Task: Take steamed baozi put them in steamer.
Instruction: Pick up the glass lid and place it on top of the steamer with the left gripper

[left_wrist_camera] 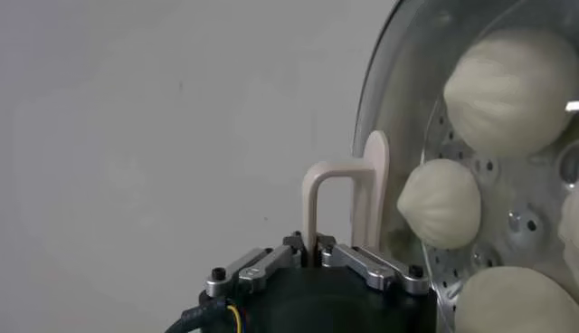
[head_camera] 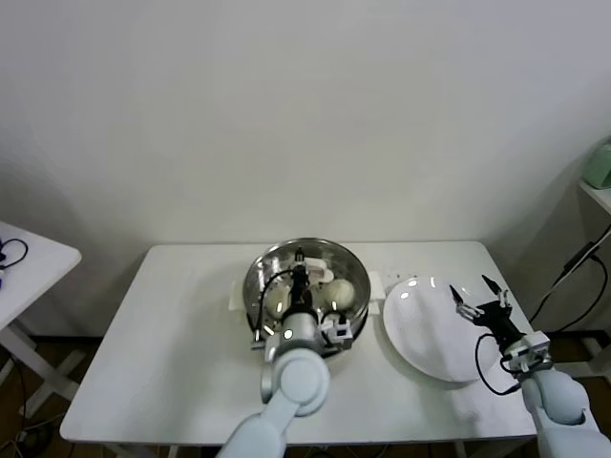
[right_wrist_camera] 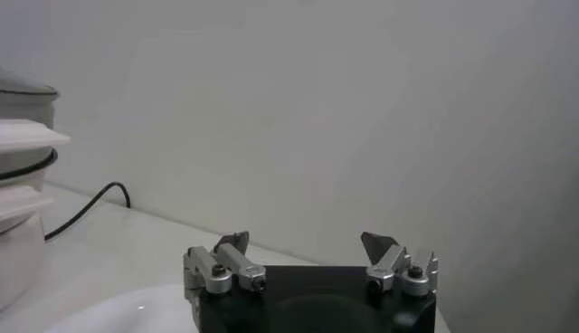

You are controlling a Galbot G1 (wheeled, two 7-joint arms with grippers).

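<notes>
The steamer [head_camera: 254, 286] stands mid-table, a shiny steel basket with cream-white steamed baozi [head_camera: 342, 292] inside. My left gripper [head_camera: 300, 270] hangs over it, shut on the cream handle [left_wrist_camera: 336, 195] of the glass lid [left_wrist_camera: 375, 81]. Through the lid I see four baozi [left_wrist_camera: 511, 86] [left_wrist_camera: 441, 204] [left_wrist_camera: 511, 308] on the perforated floor [left_wrist_camera: 529, 222]. In the left wrist view the left gripper [left_wrist_camera: 312, 249] pinches one leg of the handle. My right gripper [head_camera: 477, 291] hovers open over the white plate [head_camera: 420, 334], nothing between its fingers [right_wrist_camera: 308, 242].
The plate [right_wrist_camera: 118, 312] lies right of the steamer, near the table's right edge. A black cable [right_wrist_camera: 86, 208] runs along the table by the white pot base [right_wrist_camera: 18, 181]. A small white side table [head_camera: 29, 262] stands at the far left.
</notes>
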